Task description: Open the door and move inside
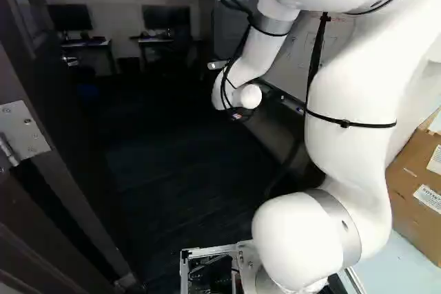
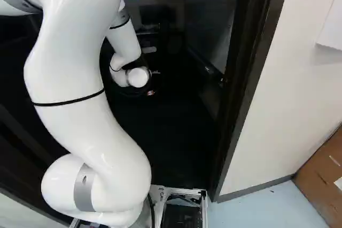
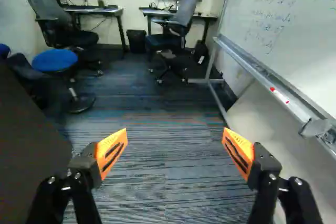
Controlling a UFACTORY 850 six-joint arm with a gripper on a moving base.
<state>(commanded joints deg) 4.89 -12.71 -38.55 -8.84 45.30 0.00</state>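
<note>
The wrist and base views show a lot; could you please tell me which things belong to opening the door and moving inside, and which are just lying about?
For the job:
door, standing open
door frame
gripper, open
floor inside

Just lying about:
whiteboard
blue stool
desks
office chairs
bin
cardboard box

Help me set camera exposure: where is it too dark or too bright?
Left base view: floor inside nearly black, arm glaring white; right base view: same contrast, glossy highlights along the arm; wrist view: more evenly lit, stripes on the floor readable, whiteboard pale.
</note>
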